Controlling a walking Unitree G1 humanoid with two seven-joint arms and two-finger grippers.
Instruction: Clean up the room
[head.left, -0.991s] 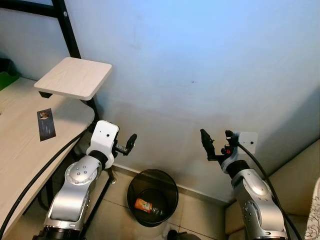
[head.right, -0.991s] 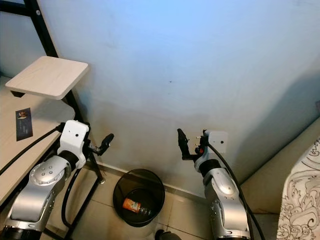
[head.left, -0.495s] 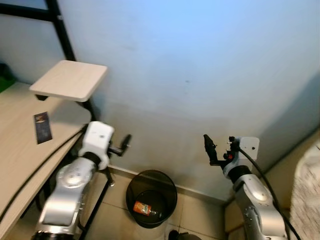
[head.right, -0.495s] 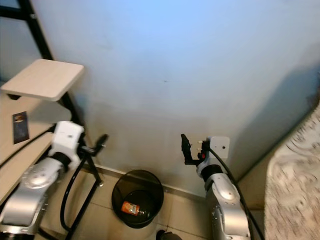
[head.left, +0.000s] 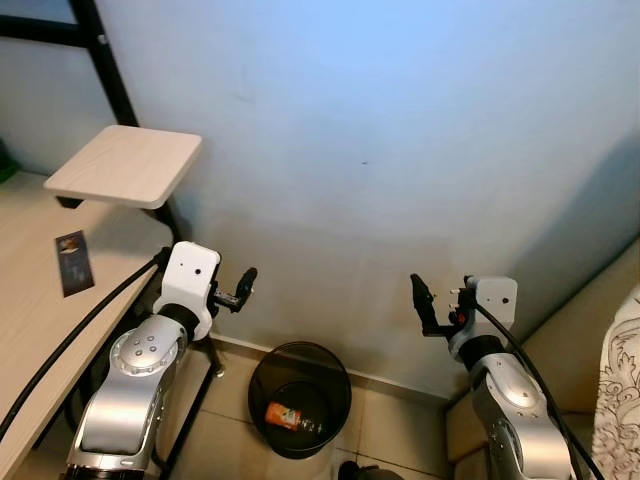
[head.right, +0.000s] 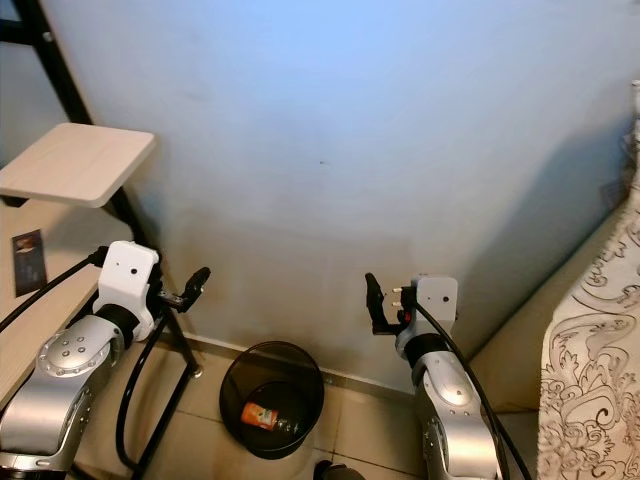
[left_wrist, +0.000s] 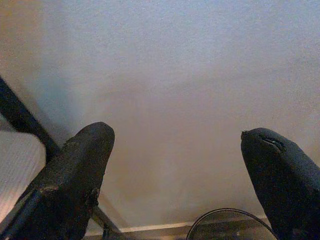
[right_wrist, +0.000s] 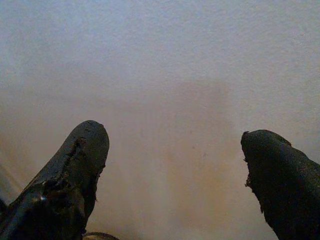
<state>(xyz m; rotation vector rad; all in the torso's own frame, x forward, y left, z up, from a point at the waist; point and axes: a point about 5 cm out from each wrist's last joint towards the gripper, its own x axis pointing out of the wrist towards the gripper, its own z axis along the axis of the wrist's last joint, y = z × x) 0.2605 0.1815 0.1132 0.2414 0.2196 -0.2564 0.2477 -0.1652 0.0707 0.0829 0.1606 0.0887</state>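
Observation:
A black wire waste bin stands on the tiled floor against the pale wall. An orange-labelled bottle lies inside it. My left gripper is raised above and to the left of the bin, open, with nothing between its fingers. My right gripper is raised above and to the right of the bin, open and empty as well, its fingertips pointing at the bare wall. The bin's rim shows low in the left wrist view.
A light wooden desk with a dark card on it runs along the left. A small wooden shelf sits on a black metal frame. A patterned cloth hangs at the far right.
The camera has swung a little, so the whole scene has shifted. Both grippers stay raised and open, and the bottle still lies in the bin.

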